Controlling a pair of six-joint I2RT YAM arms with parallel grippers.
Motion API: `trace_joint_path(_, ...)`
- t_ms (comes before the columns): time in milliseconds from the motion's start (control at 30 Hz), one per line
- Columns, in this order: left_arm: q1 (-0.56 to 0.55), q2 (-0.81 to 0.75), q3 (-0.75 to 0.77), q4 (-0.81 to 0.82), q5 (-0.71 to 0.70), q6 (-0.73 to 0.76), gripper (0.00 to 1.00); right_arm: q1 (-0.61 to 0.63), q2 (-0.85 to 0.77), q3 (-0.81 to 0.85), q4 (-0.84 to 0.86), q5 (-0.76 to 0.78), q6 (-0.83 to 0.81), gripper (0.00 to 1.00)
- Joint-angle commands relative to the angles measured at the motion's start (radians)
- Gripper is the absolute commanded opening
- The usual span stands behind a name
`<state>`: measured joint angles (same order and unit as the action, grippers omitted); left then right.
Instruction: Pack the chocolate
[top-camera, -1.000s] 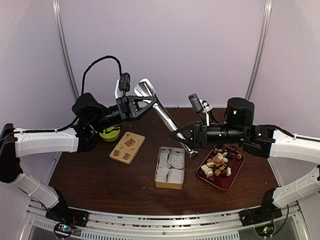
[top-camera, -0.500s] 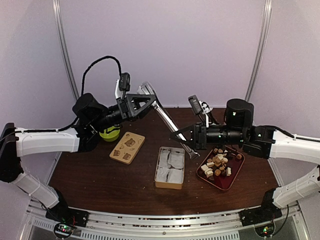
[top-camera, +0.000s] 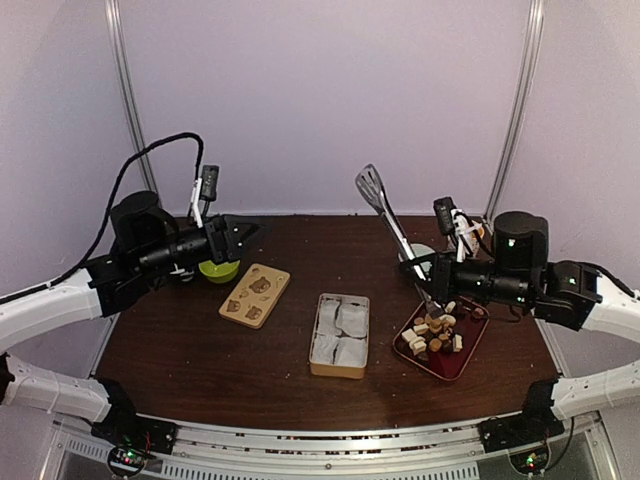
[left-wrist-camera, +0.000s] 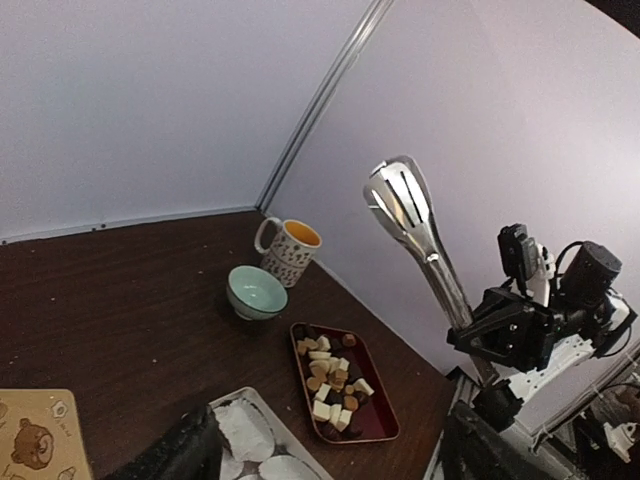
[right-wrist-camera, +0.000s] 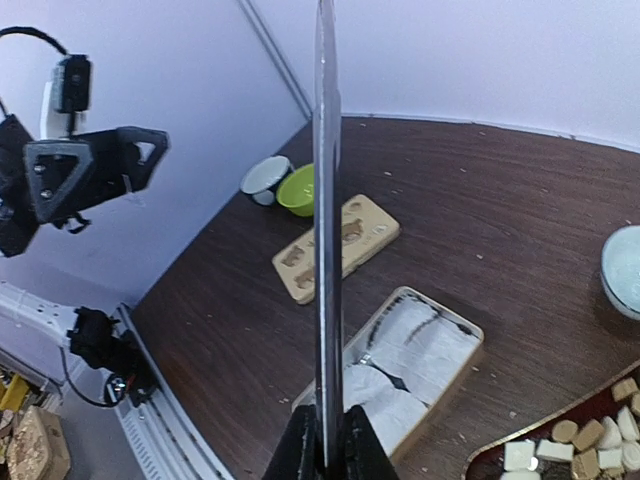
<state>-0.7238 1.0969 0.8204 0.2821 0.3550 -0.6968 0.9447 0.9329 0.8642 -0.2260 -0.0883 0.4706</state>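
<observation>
Dark table (top-camera: 200, 350), left jaws released, right jaws clenched on metal tongs (left-wrist-camera: 425, 240), chocolate (top-camera: 434, 330) in red tray (top-camera: 462, 362)

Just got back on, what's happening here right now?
The right gripper is shut on the handle end of the metal tongs, holding them tilted up over the red tray of chocolate. The left gripper is open and empty near the green bowl. The paper-lined box holds no chocolate yet.
</observation>
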Motion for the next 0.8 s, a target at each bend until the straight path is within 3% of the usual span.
trace_joint_path(0, 0.006, -0.079, 0.047, -0.336, -0.201, 0.284, 0.78, -0.002, -0.054, -0.029, -0.245, 0.244, -0.016, 0.0)
trace_joint_path(133, 0.007, -0.111, 0.045, -0.42, -0.351, 0.413, 0.78, -0.004, -0.078, -0.025, -0.404, 0.254, 0.014, 0.03)
trace_joint_path(300, 0.007, -0.155, -0.081, -0.292, -0.534, 0.536, 0.78, -0.004, -0.09, -0.046, -0.541, 0.285, 0.099, 0.05)
trace_joint_path(533, 0.007, -0.158, -0.173, -0.14, -0.534, 0.599, 0.78, -0.003, -0.137, -0.099, -0.609, 0.293, 0.178, 0.2)
trace_joint_path(767, 0.007, -0.159, -0.238, -0.064, -0.568, 0.649, 0.78, -0.004, -0.166, -0.133, -0.655, 0.309, 0.251, 0.23)
